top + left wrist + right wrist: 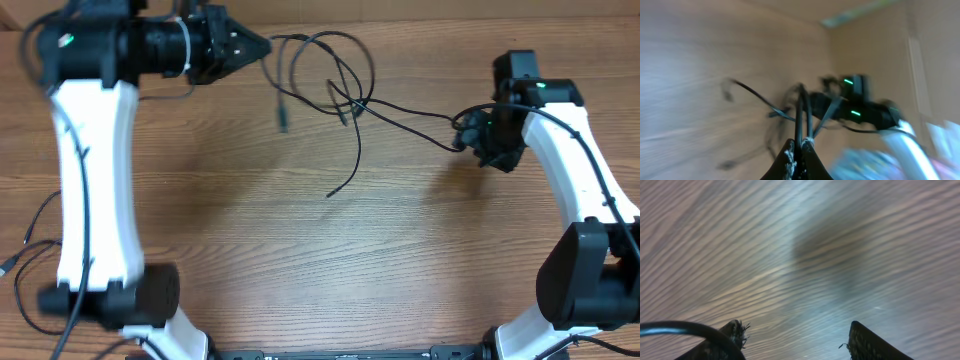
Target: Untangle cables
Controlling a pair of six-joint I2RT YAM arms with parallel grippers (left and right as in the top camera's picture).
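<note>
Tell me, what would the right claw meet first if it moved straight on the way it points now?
Most likely the brown wood-grain table: the right claw stands open and only bare wood shows ahead between its fingers. How far off it lies is unclear.

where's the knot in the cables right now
In the overhead view the knot is over the far middle of the table, between the shut left gripper and the right gripper, slightly nearer the left one.
</note>
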